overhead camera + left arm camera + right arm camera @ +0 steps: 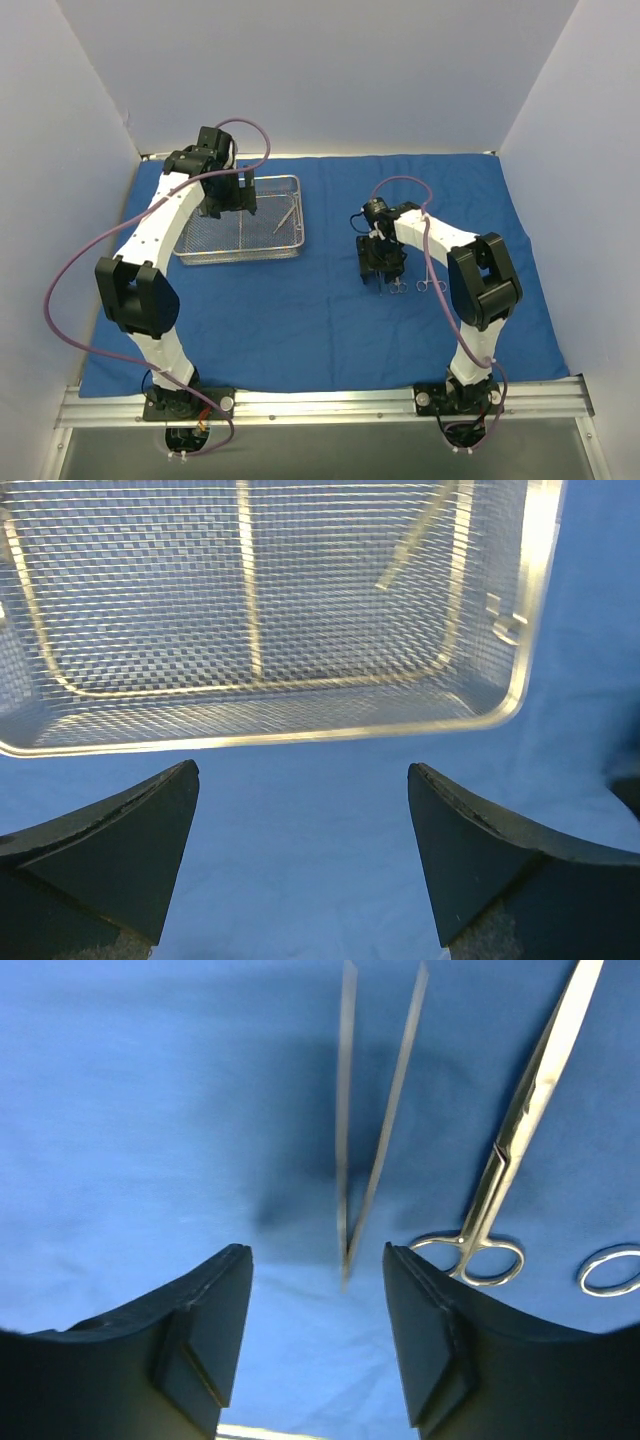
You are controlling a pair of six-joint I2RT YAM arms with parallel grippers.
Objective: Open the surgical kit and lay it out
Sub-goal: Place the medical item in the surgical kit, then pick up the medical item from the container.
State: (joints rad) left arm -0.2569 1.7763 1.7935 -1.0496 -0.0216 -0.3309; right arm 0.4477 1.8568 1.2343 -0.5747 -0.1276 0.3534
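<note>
The right gripper point(315, 1250) stands partly spread and grips nothing. A pair of tweezers point(346, 1230) lies in the gap between its fingers point(215, 1310), blurred, and seems to touch neither one. The left gripper point(300, 770) is spread wide high over the tray point(300, 735), and it too is empty.

There is one cloth, one tray and four instruments. A single thin instrument point(411, 540) lies aslant in the right half of the tray. The other three lie on the cloth under and just right of the right gripper: the tweezers, scissors point(508, 1150) beside them, and another ring-handled piece point(432, 286) further right. The tray sits at the far left of the cloth, well apart from those three.

The blue cloth lies flat and covers most of the table. Pale walls point(330, 70) close in the far side and both flanks, and a metal rail point(320, 405) at the near edge carries the arm bases.
</note>
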